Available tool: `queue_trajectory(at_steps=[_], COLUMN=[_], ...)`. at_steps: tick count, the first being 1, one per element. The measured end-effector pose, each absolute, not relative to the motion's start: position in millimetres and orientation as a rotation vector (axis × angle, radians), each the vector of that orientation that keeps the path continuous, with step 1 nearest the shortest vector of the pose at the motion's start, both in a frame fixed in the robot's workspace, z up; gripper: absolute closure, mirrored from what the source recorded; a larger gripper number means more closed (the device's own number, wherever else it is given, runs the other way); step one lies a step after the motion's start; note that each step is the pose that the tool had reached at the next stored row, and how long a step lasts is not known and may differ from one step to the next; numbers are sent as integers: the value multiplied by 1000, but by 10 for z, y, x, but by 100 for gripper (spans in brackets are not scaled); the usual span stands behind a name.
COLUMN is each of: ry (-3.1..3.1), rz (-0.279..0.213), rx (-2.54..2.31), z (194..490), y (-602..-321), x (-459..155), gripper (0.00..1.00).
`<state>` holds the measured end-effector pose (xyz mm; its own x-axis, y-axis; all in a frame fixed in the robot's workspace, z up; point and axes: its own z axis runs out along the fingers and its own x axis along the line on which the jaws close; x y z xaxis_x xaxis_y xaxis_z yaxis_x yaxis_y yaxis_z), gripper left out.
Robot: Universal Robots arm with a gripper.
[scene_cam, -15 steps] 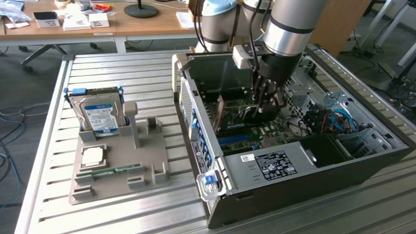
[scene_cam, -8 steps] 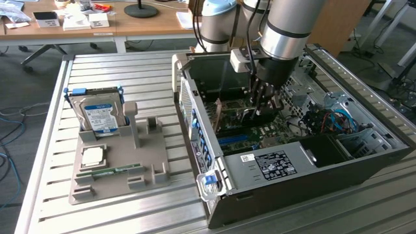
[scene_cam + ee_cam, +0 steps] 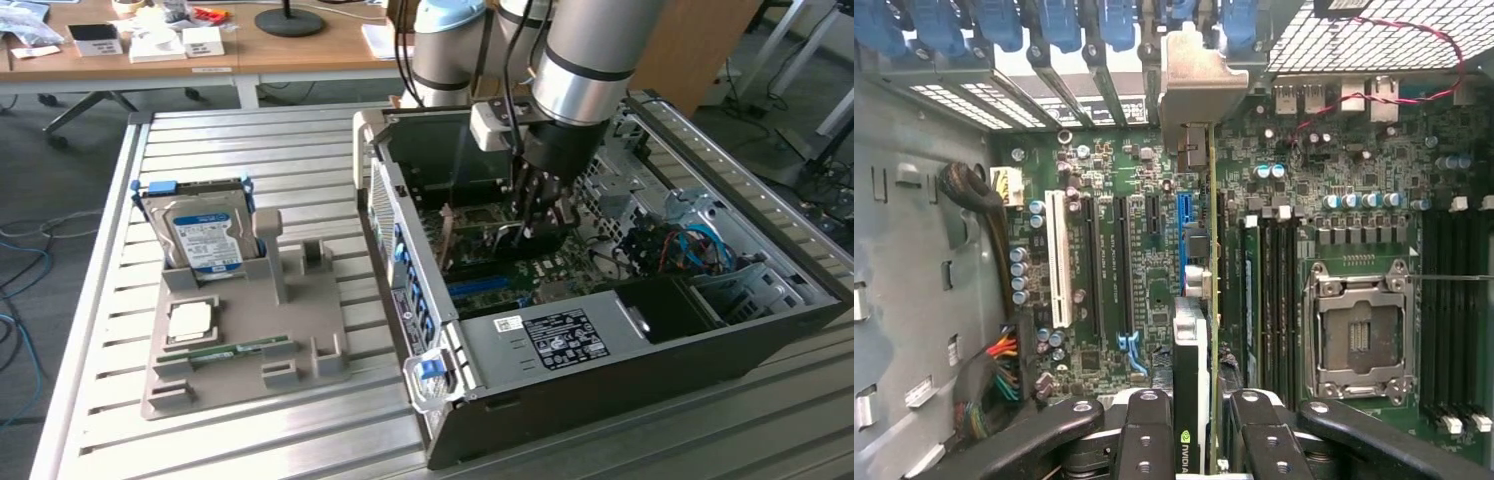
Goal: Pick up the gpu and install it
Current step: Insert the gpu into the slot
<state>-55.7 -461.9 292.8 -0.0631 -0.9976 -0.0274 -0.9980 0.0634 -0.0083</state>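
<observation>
The gripper (image 3: pixel 1196 435) is right up close in the wrist view. Its black fingers (image 3: pixel 1146 440) are squeezed on the gpu (image 3: pixel 1191 345), one on each side. The gpu stands on its thin edge between them. It is inside the computer case (image 3: pixel 641 370), down over the green board (image 3: pixel 1104 280) with all the little parts. The card runs along the long slots, just beside a blue slot (image 3: pixel 1182 215). Further off, its silver end piece (image 3: pixel 1199 80) is up at the back wall of the case, near a row of blue clips (image 3: pixel 1059 25). In the exterior view the arm reaches down into the open case from above. Well apart, on the table (image 3: pixel 107 300), a grey tray (image 3: pixel 240 385) holds the hard drive (image 3: pixel 207 240) and a thin green stick (image 3: pixel 220 352). So the picking up looks done. I think the card is lined up with a slot, but I cannot tell if it is pushed all the way in. The gripper has not let go yet
</observation>
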Motion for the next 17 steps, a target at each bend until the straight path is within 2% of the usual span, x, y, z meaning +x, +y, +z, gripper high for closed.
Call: queue_trajectory(at_steps=[17], ry=[2272], rz=[20], rx=[-2132], z=[2820], y=[-4637], x=[-639], gripper=[73])
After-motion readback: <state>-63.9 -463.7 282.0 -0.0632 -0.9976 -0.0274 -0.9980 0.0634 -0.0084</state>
